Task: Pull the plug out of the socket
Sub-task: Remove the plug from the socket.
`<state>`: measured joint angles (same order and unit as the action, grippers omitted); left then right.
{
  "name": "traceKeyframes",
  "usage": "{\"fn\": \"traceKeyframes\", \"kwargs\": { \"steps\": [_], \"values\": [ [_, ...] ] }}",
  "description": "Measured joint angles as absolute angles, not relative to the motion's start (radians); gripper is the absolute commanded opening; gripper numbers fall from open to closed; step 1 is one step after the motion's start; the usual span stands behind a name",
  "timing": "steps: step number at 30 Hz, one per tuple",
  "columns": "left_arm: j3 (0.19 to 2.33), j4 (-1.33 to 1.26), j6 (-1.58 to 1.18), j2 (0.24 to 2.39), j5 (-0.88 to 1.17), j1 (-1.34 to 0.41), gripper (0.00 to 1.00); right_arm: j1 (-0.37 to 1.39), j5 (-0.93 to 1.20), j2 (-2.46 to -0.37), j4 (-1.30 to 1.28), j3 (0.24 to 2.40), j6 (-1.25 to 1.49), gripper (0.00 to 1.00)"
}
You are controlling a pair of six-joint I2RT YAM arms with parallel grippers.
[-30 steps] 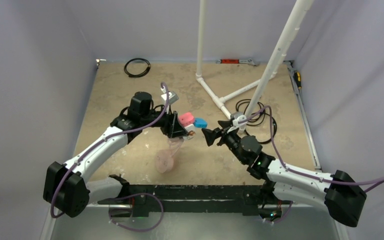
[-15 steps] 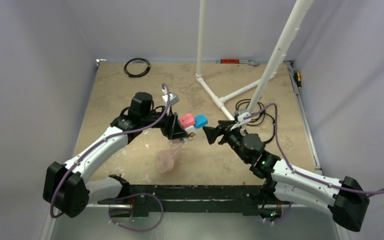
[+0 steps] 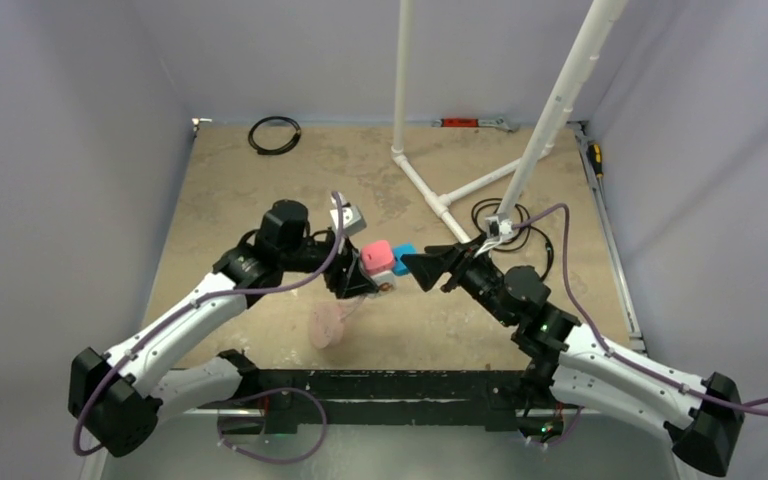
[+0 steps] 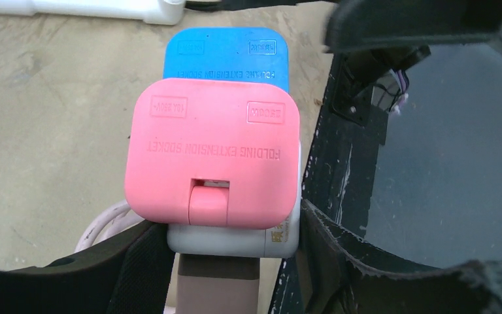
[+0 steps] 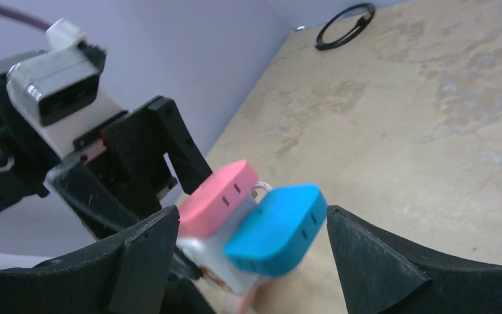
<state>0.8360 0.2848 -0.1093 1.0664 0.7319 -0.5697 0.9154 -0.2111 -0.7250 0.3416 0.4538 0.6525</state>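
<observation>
My left gripper [image 3: 362, 280] is shut on the white-grey socket cube [image 4: 235, 241] and holds it above the table. The pink plug [image 4: 212, 157] sits plugged into the cube's upper face, and a blue plug [image 4: 225, 55] sits in the far face. In the top view the pink plug [image 3: 376, 256] and the blue plug [image 3: 404, 250] lie side by side. My right gripper [image 5: 248, 222] is open, with its fingers to either side of the pink plug [image 5: 219, 196] and the blue plug [image 5: 274, 229], touching neither. The thin pink cable [image 4: 108, 222] trails down from the cube.
A round pink disc [image 3: 326, 325] lies on the table below the left gripper. A white pipe frame [image 3: 430, 195] stands at the back centre with a black cable [image 3: 508, 225] at its foot. A black cable coil [image 3: 274, 134] lies at the back left. Tools lie along the back edge [image 3: 470, 123] and the right edge [image 3: 594, 158].
My right gripper has risen, and its open fingers flank the plugs. My left arm has shifted the socket slightly nearer.
</observation>
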Motion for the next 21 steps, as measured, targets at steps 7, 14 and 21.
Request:
{"fn": "traceKeyframes", "kwargs": {
  "steps": [7,14,21],
  "values": [
    [0.794,0.322,-0.021,0.948,0.581,-0.723,0.00,0.847,-0.055,-0.683,0.293,0.434,0.862,0.82],
    [0.779,0.321,-0.001,0.894,0.478,-0.720,0.00,0.681,0.118,-0.659,0.353,0.334,1.008,0.77],
    [0.772,0.323,0.005,0.894,0.463,-0.722,0.00,0.664,0.284,-0.760,0.480,0.319,1.108,0.73]
  ]
}}
